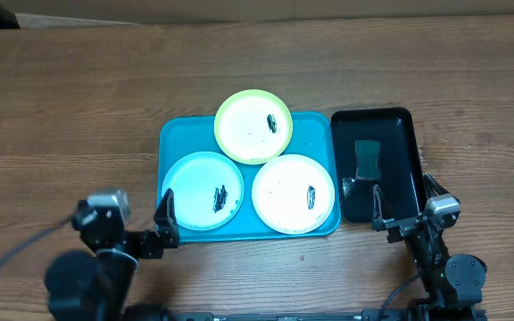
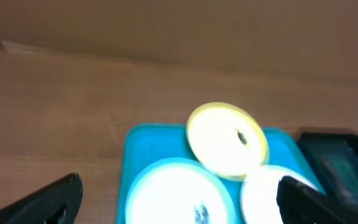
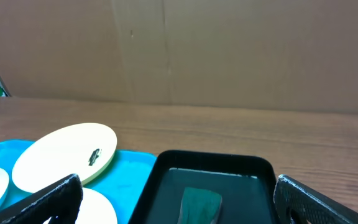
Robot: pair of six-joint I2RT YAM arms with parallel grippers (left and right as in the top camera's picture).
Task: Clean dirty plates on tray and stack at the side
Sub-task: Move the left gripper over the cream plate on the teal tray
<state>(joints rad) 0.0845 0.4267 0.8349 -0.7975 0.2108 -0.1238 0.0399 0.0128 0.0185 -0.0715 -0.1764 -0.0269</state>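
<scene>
The turquoise tray (image 1: 173,135) holds three plates. The lime-green plate (image 1: 250,129) sits at the back and overlaps the other two. The light blue plate (image 1: 194,183) is front left and the white plate (image 1: 286,198) is front right. Each has dark specks. My left gripper (image 1: 163,227) is open and empty at the tray's front left corner. My right gripper (image 1: 406,207) is open and empty at the front of the black tray. The left wrist view shows the green plate (image 2: 225,140), the blue plate (image 2: 173,196) and the tray (image 2: 138,155).
A black glossy tray (image 1: 398,125) stands right of the turquoise tray, with a dark green sponge (image 1: 367,157) in it. The right wrist view shows the black tray (image 3: 166,168), the sponge (image 3: 201,204) and the green plate (image 3: 61,155). Bare wood table lies all round.
</scene>
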